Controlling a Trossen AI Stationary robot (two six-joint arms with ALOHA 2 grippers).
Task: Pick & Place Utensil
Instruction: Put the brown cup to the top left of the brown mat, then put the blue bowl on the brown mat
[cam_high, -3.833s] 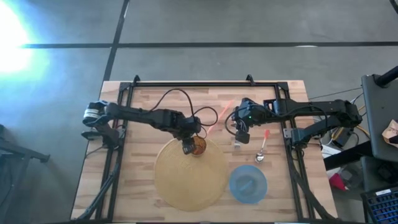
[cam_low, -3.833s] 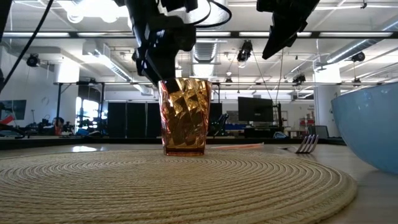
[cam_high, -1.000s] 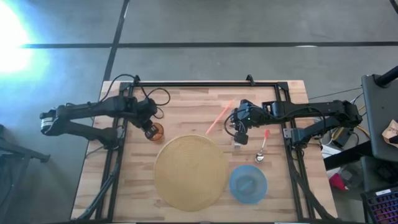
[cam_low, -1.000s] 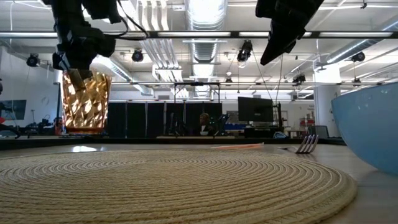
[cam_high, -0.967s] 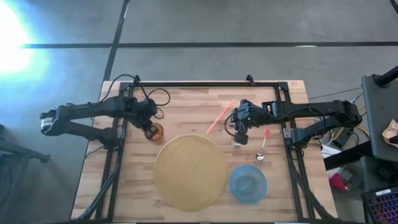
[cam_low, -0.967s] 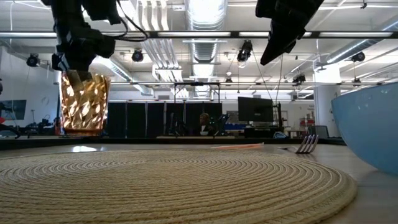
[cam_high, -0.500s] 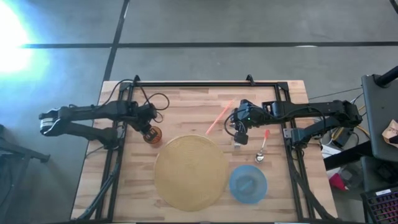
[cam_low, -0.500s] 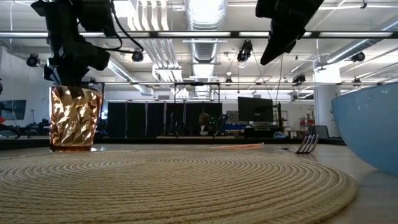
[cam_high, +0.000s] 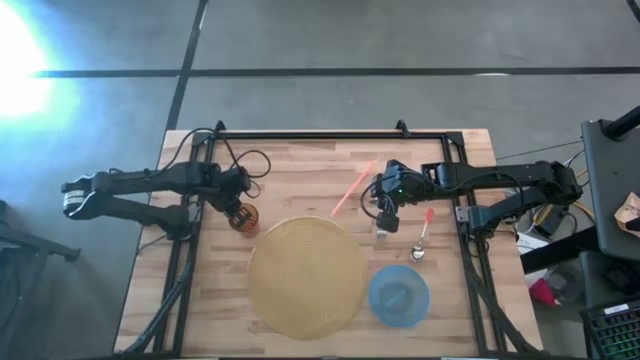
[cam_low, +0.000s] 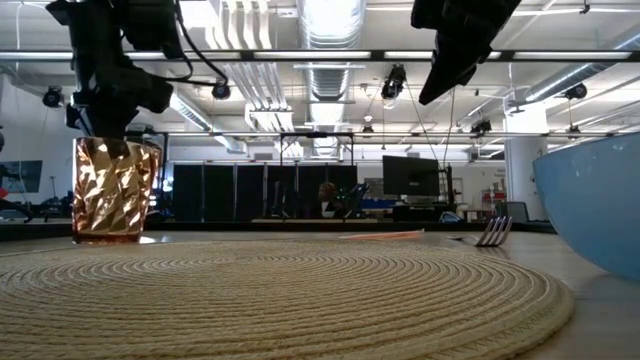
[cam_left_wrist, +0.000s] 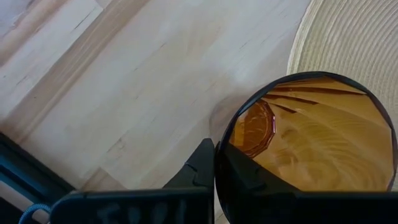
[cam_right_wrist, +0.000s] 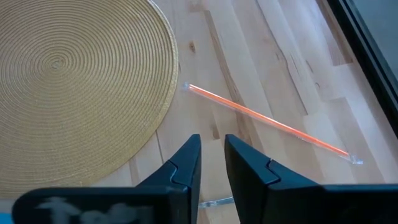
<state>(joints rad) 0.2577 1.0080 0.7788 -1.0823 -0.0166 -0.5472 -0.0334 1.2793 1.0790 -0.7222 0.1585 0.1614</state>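
The left gripper (cam_high: 240, 212) pinches the amber tumbler's (cam_high: 245, 217) rim near the table's (cam_high: 300, 170) left edge. The right gripper (cam_high: 383, 213), nearly closed and empty, hovers over the fork (cam_high: 381, 232) (still untouched), so the pick-and-place remains.

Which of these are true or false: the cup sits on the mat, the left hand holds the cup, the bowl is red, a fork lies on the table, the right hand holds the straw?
1. The cup sits on the mat. False: it is on the bare wood beside the mat.
2. The left hand holds the cup. True: its fingers pinch the rim.
3. The bowl is red. False: it is blue.
4. A fork lies on the table. True.
5. The right hand holds the straw. False: the straw lies on the wood, and the hand is empty.
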